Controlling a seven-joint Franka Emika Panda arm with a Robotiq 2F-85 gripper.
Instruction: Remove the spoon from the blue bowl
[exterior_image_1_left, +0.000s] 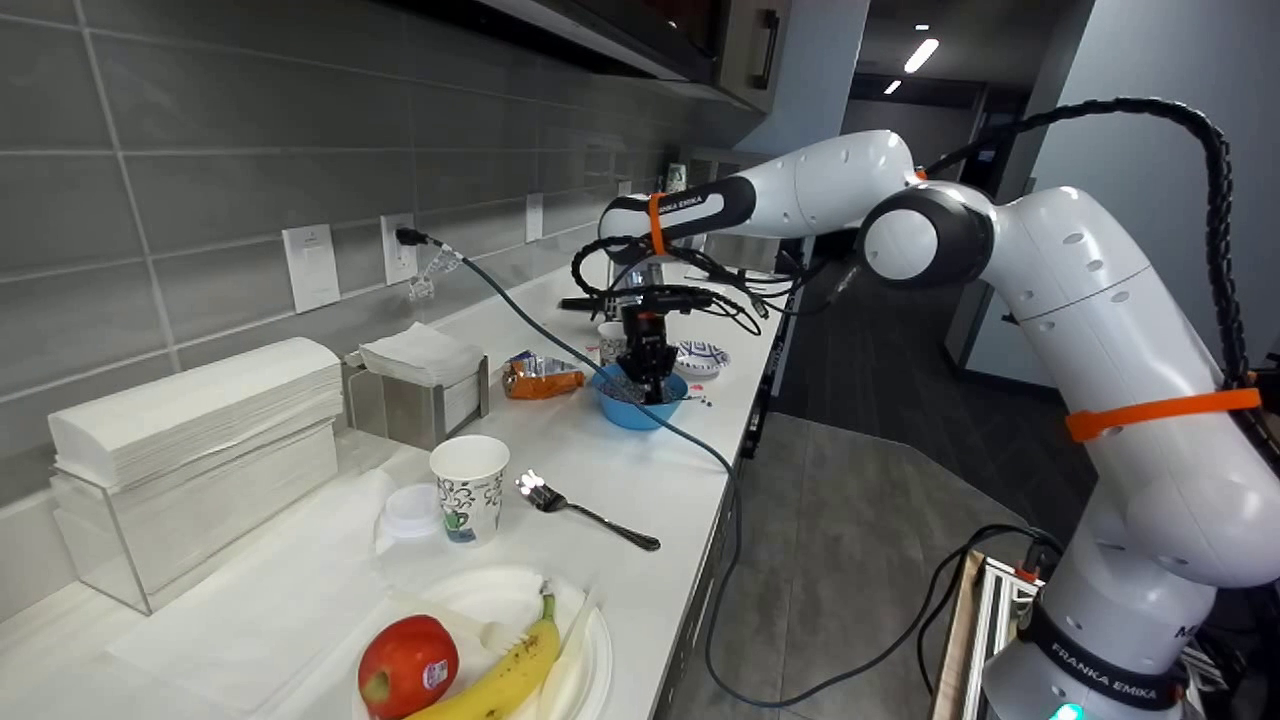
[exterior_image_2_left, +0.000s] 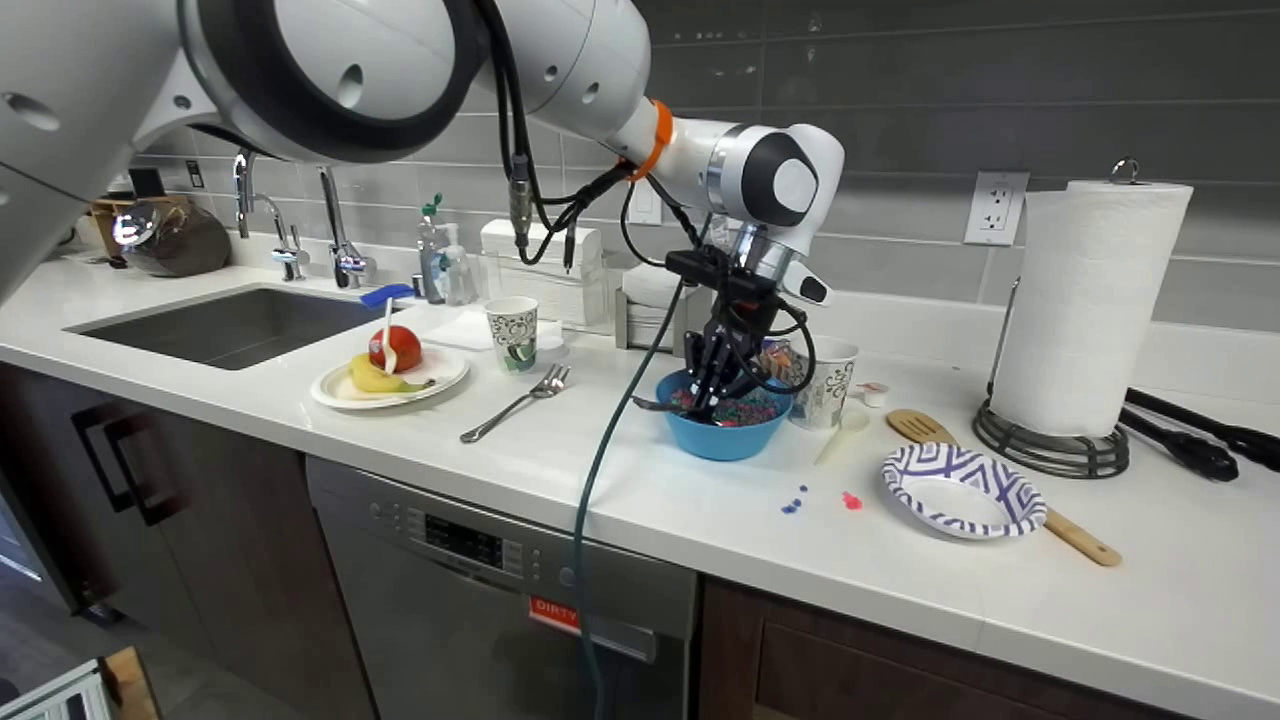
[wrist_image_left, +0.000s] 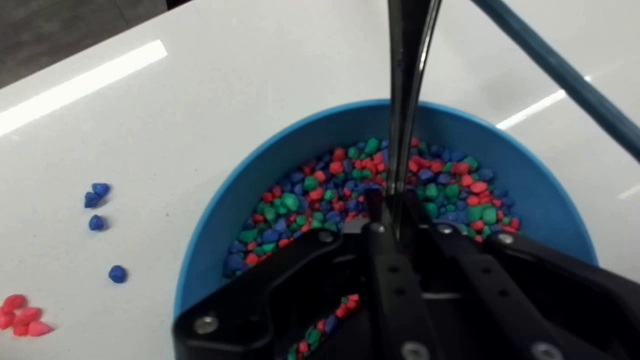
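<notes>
Counter (exterior_image_2_left: 1200, 540): bears the blue bowl (exterior_image_2_left: 725, 440), and is the likely place to lay the spoon (wrist_image_left: 402, 75) once it is out.
Arm (exterior_image_1_left: 800, 190): reaches over the counter and bends down to the bowl; a slow, straight upward pull is what the next move seems to call for.
Cable (wrist_image_left: 565, 75): slants past near the bowl in the wrist view; whether the two touch anywhere I cannot tell. A wide sideways swing might catch it.
Blue bowl: upright, part-filled with coloured pebbles (wrist_image_left: 290, 215); it could slide or tip if the spoon drags against its rim.
Spoon: not yet removed. Its dark handle crosses above the rim and juts out past it; the other end is hidden beneath the fingers (wrist_image_left: 390, 260), presumably among the pebbles. The step in hand looks like the grasp, with the lift due.
Fingers: drawn together, apparently pinching the handle, inside the rim and just over the pebbles. They must not loosen until the spoon's hidden end rises above the rim, and only then go sideways.
Pebbles: red, green and blue; some may ride up on the spoon. Stray pebbles (wrist_image_left: 117, 274) lie on the counter near the bowl.
</notes>
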